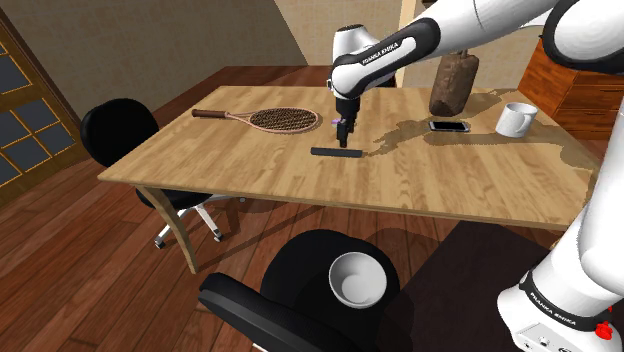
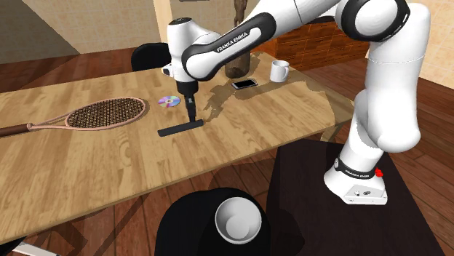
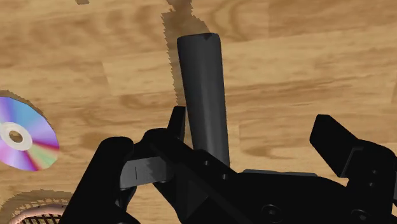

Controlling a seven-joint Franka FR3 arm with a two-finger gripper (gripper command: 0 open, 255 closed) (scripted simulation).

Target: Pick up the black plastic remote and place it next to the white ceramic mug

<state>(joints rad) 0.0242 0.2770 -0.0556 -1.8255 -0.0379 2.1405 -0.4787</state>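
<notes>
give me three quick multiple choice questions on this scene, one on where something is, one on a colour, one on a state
1. Where is the mug?
A on the table, near the phone
B on the floor
C on a chair

2. What colour is the mug?
A green
B white
C red

3. How is the end effector?
A open over the remote
B shut on the remote
C shut on nothing

Answers:
1 A, it stands on the tabletop close to the phone.
2 B, it is plain white.
3 A, the wrist view shows the fingers apart, with the remote lying on the table between them.
</notes>
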